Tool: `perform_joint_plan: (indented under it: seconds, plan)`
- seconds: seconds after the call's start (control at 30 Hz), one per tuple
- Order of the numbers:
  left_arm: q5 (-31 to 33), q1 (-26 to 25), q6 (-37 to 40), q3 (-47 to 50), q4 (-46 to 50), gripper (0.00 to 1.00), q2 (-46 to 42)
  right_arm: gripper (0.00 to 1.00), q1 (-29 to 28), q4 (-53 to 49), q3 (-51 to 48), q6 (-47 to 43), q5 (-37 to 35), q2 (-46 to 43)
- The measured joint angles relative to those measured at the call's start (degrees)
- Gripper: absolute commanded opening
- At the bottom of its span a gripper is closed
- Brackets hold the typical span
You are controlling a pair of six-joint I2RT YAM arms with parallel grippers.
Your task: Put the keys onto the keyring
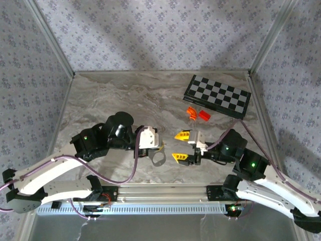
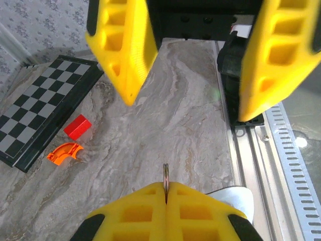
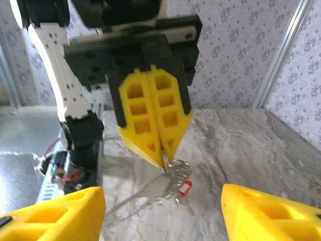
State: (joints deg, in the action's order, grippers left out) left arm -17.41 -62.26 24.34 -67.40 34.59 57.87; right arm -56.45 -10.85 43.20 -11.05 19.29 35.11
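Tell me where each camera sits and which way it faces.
Top external: above and behind the arm bases, looking down at the grey marbled table; both arms show, left hand and right hand facing each other.
Left wrist: on the left arm, facing the right hand; its own shut yellow fingers pinch the silvery metal keyring.
Right wrist: on the right arm, facing the left hand; its own open yellow fingers in front, the small red-tagged key beyond.
Shared: both wrist views show the keyring.
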Motion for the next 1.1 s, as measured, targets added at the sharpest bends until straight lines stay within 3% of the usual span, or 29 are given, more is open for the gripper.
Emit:
perform_joint_plan:
  seconds: [0.2,0.53,1.1]
  plan:
    - [1.01,-0.98,0.76,-0.17,1.09,0.00,0.00,0.41,-0.63,-1.66,2.23,-2.40,-2.03,3.41]
    - [1.66,-1.18,1.18,-0.17,1.29,0.00,0.66,0.24,-2.12,-4.28,4.24,-3.48,-2.58,7.32]
    - [1.62,-1.18,1.20,-0.20,1.29,0.00,1.81,0.19,-2.97,-3.98,4.33,-3.56,-2.64,8.39]
